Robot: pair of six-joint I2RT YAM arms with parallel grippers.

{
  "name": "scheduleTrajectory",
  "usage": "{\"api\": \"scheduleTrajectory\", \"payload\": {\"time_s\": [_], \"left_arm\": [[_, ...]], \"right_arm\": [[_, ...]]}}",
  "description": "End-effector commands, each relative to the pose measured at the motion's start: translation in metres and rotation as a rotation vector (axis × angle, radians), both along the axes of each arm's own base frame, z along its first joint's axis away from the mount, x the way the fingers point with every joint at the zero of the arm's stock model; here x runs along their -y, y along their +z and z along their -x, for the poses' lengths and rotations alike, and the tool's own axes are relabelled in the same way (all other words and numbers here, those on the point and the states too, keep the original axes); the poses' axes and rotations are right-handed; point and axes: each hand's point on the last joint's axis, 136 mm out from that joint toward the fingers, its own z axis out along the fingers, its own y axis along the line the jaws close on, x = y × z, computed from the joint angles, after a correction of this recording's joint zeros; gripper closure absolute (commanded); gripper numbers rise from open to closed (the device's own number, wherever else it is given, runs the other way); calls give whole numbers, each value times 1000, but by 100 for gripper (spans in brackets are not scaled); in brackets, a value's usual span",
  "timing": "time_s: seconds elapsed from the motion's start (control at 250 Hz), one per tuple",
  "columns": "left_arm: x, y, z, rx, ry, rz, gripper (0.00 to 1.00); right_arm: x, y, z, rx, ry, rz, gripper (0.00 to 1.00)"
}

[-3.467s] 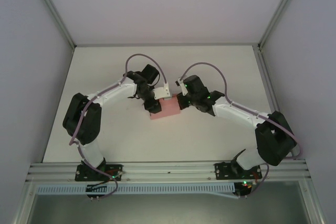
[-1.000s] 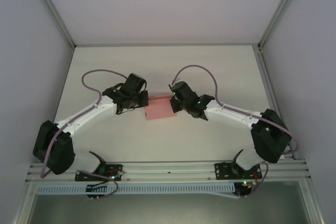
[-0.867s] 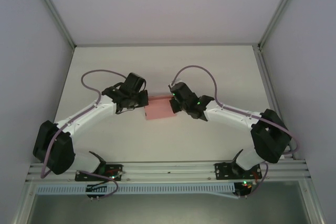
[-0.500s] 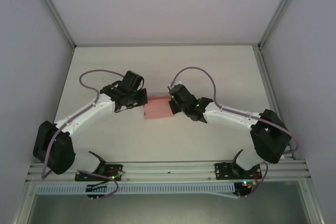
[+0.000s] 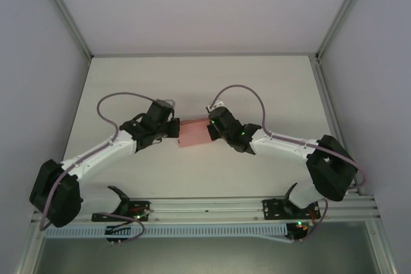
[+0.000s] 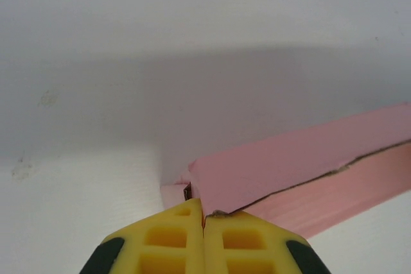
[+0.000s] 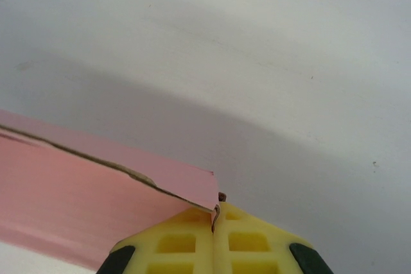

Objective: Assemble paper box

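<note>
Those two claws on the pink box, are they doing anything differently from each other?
The left claw pinches the left end of the paper box; the right claw pinches its right end. A small flap sticks out beside the left claw, none beside the right claw. Both are shut on a corner of thin card.

white table (image 5: 192, 85), grey walls (image 5: 29, 81)

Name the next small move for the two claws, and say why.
Probably open both claws, together. The left claw and right claw are shut on opposite end corners of the pink paper box, pinching its top layer, and a dark gap shows along that layer's edge, so opening the claws should let it go.
</note>
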Motion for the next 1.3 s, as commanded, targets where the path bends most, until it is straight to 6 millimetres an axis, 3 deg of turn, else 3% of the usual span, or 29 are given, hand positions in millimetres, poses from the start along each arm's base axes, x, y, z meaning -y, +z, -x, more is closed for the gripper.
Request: {"api": "scheduleTrajectory", "payload": {"time_s": [0.0,0.407,0.543,0.591,0.631,0.695,0.787,0.843,0.898,0.982,1.026,1.13,1.298], "left_arm": [[13,-9,17,47,-74,23,100],[21,-28,33,71,-87,-22,97],[27,-18,34,87,-104,-27,89],[26,-13,33,91,-93,-28,88],[27,-9,33,95,-97,-27,83],[28,-3,32,107,-104,-38,77],[24,5,29,122,-94,-66,69],[23,10,28,134,-97,-74,52],[22,17,27,144,-89,-69,49],[21,25,27,155,-84,-62,33],[20,28,27,159,-82,-65,26],[13,35,25,157,-46,-82,1],[12,62,23,172,10,-16,0]], "right_arm": [[3,-33,27,-65,94,87,100],[-3,-44,41,-35,157,77,99],[-5,-31,41,-18,157,38,93],[-4,-24,40,-6,146,19,85],[-5,-18,40,-1,142,3,74],[-5,-8,39,9,127,-24,69],[-7,3,41,12,140,-46,53],[-6,8,41,22,134,-61,43],[-4,10,42,27,137,-61,39],[-2,15,43,35,130,-75,31],[-1,18,43,41,129,-80,21],[0,26,45,48,142,-88,18],[-3,58,47,100,151,-180,10]]}}
